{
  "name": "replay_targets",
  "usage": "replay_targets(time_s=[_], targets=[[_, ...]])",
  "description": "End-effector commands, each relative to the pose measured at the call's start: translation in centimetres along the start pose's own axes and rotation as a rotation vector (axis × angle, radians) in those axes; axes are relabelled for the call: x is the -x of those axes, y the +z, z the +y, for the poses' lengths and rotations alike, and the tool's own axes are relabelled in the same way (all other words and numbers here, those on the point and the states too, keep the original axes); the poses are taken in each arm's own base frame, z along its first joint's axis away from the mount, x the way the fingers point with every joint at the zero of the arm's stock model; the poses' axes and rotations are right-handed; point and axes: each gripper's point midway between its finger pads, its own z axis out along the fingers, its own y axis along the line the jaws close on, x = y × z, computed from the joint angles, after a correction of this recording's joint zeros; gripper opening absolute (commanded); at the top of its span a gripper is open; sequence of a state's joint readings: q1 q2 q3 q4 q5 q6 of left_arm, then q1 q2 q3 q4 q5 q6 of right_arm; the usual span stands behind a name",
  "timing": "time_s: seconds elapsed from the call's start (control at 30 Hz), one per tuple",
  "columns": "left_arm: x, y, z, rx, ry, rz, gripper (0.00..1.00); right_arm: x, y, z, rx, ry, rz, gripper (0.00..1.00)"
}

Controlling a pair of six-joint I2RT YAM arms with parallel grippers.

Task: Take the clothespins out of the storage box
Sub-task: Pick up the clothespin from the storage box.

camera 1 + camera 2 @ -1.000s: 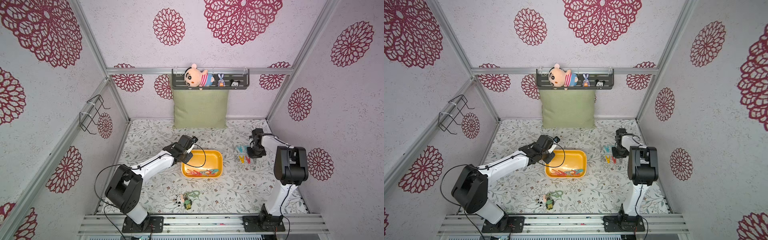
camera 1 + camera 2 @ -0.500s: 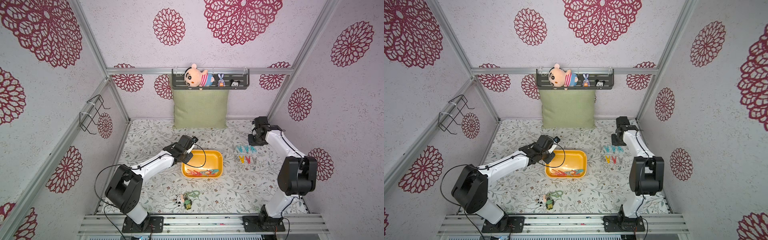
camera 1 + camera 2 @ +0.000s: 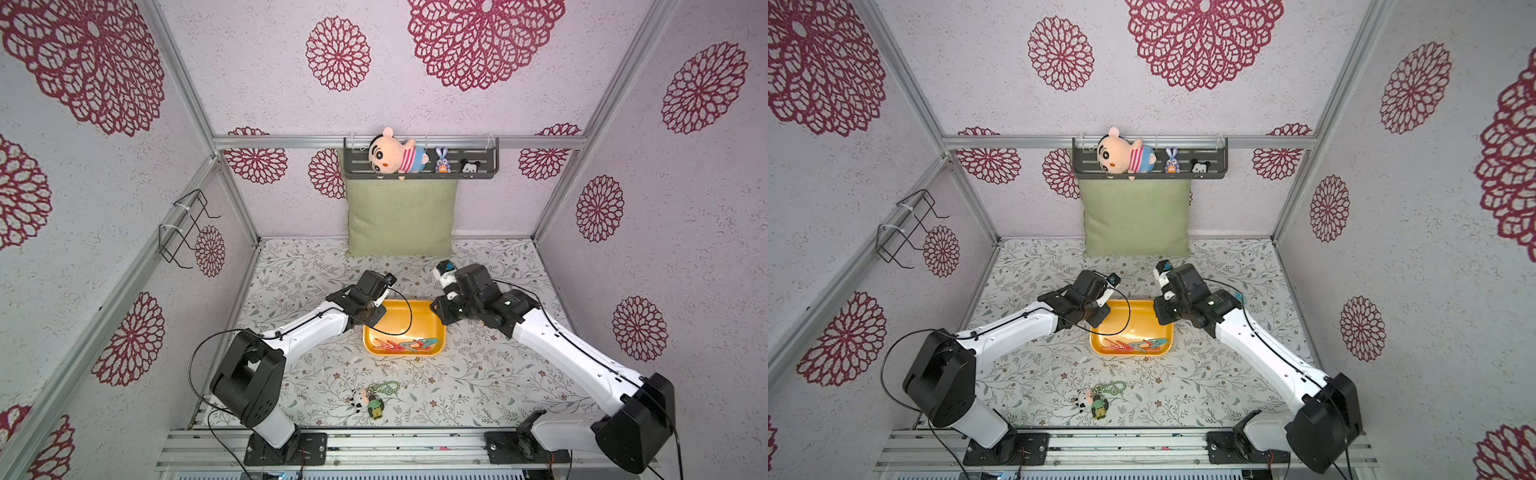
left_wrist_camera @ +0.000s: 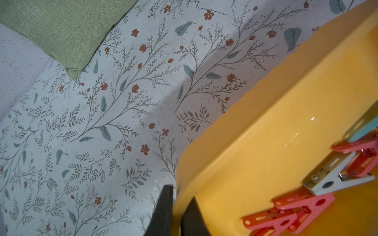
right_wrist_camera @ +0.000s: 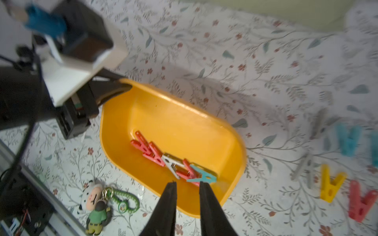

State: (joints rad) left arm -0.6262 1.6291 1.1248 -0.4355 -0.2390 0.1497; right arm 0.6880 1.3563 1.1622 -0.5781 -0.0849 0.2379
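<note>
Several clothespins point(image 3: 405, 345) are heaped along one long wall of the storage box point(image 3: 415, 318). They are flat, A-shaped plastic pegs, mostly coral red, with one pale grey and one teal. The box is a shallow tray of glossy yellow plastic, with rounded corners and a smooth, plain floor. Slotted arms and small metal springs can be made out on the clothespins point(image 4: 302, 203) in the left wrist view.

One corner of the box's rim, at the long wall opposite the heap, is pinched by the left gripper point(image 4: 180, 193). One dark, tapered finger is set inside the wall and one outside. The right gripper point(image 5: 188, 183) is held high above the box's other end. Its two black wedge-shaped fingers are parted by a narrow gap, and nothing is gripped between them.

Loose clothespins point(image 5: 331, 181) are laid flat just beyond that same short end of the box. They are yellow, red, teal and grey, perhaps six or seven, though a sure count is prevented by blur.

The box is set on a matte table covering point(image 3: 457, 374) printed with thin branches, grey-green leaves and small rust flowers. A plush keychain point(image 3: 368, 401) with a looped green chain is seen well apart from the box, off the wall where the heap lies. A coarse-woven green cushion point(image 3: 401, 218) is propped off the opposite long wall.
</note>
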Motion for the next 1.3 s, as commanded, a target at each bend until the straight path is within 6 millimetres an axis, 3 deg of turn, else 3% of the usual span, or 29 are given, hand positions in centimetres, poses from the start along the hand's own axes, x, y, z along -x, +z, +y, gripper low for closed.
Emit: replay_targets(time_s=[0.0,0.13,0.27,0.43,0.9,1.13,1.27], targets=[[-0.3,0.1,-0.4,0.003,0.035,0.019,0.0,-3.2,2.0,1.2,0.001,-0.042,0.141,0.27],[-0.2,0.1,-0.3,0.004,0.034,0.016,0.0,-6.2,4.1,0.3,-0.052,-0.094,0.27,0.28],[-0.2,0.1,-0.3,0.003,0.036,0.016,0.0,-7.4,5.4,-0.3,-0.078,-0.123,0.322,0.3],[-0.2,0.0,-0.4,0.002,0.038,0.015,0.0,-8.5,7.0,-1.1,-0.114,-0.144,0.369,0.41],[0.1,-0.3,-0.5,-0.001,0.043,0.004,0.0,-10.0,9.6,-2.5,-0.248,-0.248,0.481,0.55],[0.1,-0.3,-0.6,-0.002,0.048,0.002,0.0,-11.4,11.1,-2.7,-0.275,-0.28,0.528,0.55],[0.1,-0.3,-0.6,-0.001,0.048,0.003,0.0,-11.3,11.6,-2.6,-0.272,-0.275,0.514,0.47]])
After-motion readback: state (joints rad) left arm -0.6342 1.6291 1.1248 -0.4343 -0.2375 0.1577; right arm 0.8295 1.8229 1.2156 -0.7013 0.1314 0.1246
